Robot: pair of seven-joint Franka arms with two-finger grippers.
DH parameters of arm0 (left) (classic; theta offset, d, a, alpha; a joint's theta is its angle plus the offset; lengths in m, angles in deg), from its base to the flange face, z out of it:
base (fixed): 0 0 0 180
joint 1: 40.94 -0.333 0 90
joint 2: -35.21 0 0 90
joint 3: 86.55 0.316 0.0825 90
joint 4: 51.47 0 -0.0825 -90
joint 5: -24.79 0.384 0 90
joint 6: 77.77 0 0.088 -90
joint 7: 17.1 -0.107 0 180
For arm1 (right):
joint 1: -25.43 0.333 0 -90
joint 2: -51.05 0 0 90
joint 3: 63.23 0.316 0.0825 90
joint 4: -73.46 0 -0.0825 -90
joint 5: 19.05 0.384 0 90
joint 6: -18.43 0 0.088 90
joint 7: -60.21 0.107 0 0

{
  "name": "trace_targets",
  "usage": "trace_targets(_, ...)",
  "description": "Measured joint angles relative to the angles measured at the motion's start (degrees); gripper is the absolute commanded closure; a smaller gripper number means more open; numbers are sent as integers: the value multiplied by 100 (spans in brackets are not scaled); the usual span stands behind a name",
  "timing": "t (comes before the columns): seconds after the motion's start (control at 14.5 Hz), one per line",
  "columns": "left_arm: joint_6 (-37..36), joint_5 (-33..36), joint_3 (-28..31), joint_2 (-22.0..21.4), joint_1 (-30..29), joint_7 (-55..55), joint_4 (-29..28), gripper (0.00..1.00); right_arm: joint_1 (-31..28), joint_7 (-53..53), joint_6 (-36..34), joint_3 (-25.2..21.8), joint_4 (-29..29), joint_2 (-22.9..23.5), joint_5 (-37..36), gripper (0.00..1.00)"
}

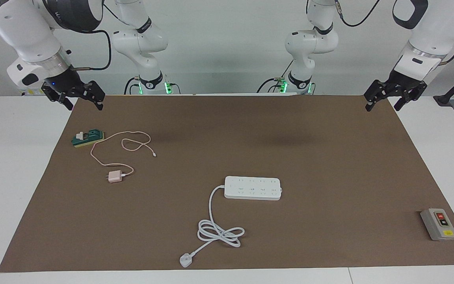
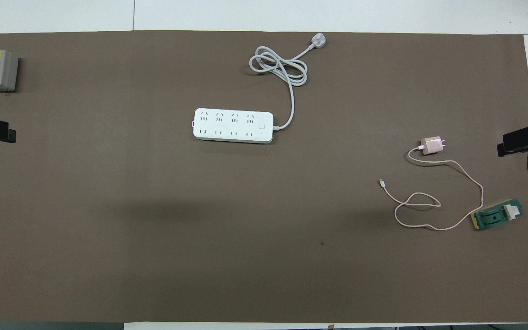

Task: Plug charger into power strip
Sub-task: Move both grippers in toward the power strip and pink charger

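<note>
— Brown paper matting (image 1: 329, 177) covers the white surface (image 1: 18, 165). What sits at the right arm's end?

— Up in the air by the middle of the mat's right-arm edge hangs the right gripper (image 1: 80, 98), a black two-finger tool with its jaws spread and nothing between them. Below it lies a small green-and-white block (image 1: 88, 138). Just beside that runs the thin pink cable (image 1: 126, 144), looping across the mat, its loose tip resting apart from everything. The small pale-pink cube-shaped charger (image 1: 114, 176) lies at the cable's other end, farther from the robots than the block, prongs pointing toward the right arm's end of the surface.

— And the middle?

— A flat white oblong power strip (image 1: 252, 188) lies socket side up, well apart from the charger. Its thick white cord (image 1: 217, 230) leaves the end toward the right arm, coils farther from the robots, and finishes in a white plug (image 1: 186, 260) near the mat's edge.

— The left arm's end?

— A grey box with red, black and yellow buttons (image 1: 439, 224) stands near the mat's corner. The left gripper (image 1: 384, 103) hangs by the middle of the mat's left-arm edge, jaws apart, holding nothing.
</note>
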Motion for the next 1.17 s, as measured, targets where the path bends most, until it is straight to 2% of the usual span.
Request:
trace_targets(0.34,57,0,-75,-141,-13,-4,35,0,0,0,0,6,-2,3,0,0)
trace_targets(0.48,319,0,-91,-56,-11,-4,121,0,0,0,16,19,-11,4,0,0)
trace_targets(0.69,339,0,-104,77,-6,-4,383,0,-1,-4,242,188,-99,8,1,0)
trace_targets(0.96,338,0,-104,200,7,-4,398,0,-1,-3,325,364,-120,10,1,0)
trace_targets(1.17,338,0,-103,274,7,-4,401,0,-13,-3,856,348,-126,21,1,0)
